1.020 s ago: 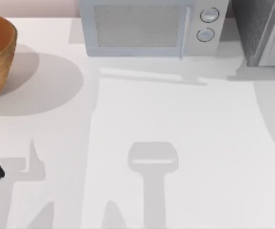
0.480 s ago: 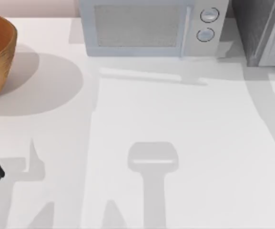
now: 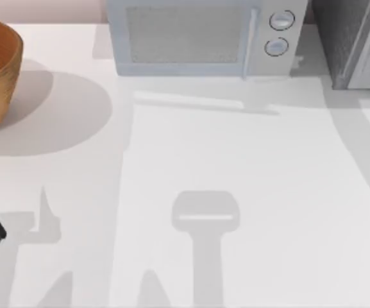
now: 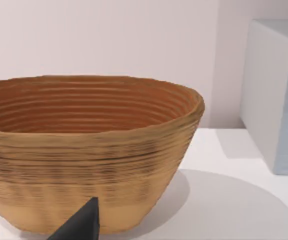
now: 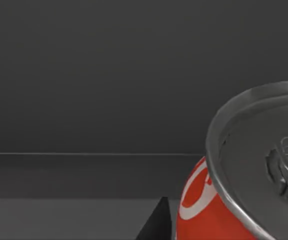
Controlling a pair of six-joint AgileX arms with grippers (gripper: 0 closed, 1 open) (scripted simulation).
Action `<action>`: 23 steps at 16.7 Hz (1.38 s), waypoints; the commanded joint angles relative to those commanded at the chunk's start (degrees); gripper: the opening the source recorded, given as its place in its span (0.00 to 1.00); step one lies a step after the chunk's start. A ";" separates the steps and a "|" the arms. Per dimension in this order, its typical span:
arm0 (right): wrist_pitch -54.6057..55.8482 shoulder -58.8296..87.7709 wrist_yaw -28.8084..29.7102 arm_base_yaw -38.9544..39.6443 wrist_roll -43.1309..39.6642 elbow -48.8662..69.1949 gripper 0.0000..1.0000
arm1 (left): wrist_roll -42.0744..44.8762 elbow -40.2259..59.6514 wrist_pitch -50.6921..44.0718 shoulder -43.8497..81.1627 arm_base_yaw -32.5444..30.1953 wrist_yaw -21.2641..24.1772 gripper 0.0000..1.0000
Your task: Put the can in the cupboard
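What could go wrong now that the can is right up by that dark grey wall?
1. In the right wrist view the can sits tilted against a dark grey wall with a ledge line; set down crooked, it might tip or roll.
2. A dark finger sits close beside the can, so pulling away carelessly could knock it.
3. The cupboard stands right next to the microwave, leaving little room for the arm.

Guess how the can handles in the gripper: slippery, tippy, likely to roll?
The can has a glossy red label and smooth metal lid, so it is probably slick between fingers. Its round body would likely roll if laid on its side. The rigid rim suggests a stiff top, though thin walls may dent under hard squeezing.
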 joint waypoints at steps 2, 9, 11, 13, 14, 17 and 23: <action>-1.77 5.14 -0.40 -0.52 -0.03 6.75 0.00 | 0.00 0.00 0.00 0.00 0.00 0.00 1.00; -9.42 26.85 -2.29 -2.99 -0.12 37.24 0.00 | 0.00 0.00 0.00 0.00 0.00 0.00 1.00; -11.22 32.07 -2.84 -3.61 -0.11 44.43 0.00 | 0.00 0.00 0.00 0.00 0.00 0.00 1.00; -12.52 35.93 -3.27 -4.12 -0.10 49.51 0.00 | 0.00 0.00 0.00 0.00 0.00 0.00 1.00; -12.93 37.19 -3.42 -4.30 -0.10 51.10 0.00 | 0.00 0.00 0.00 0.00 0.00 0.00 1.00; -13.30 38.32 -3.56 -4.47 -0.09 52.51 0.00 | 0.00 0.00 0.00 0.00 0.00 0.00 1.00; -13.30 38.32 -3.56 -4.47 -0.09 52.51 0.23 | 0.00 0.00 0.00 0.00 0.00 0.00 1.00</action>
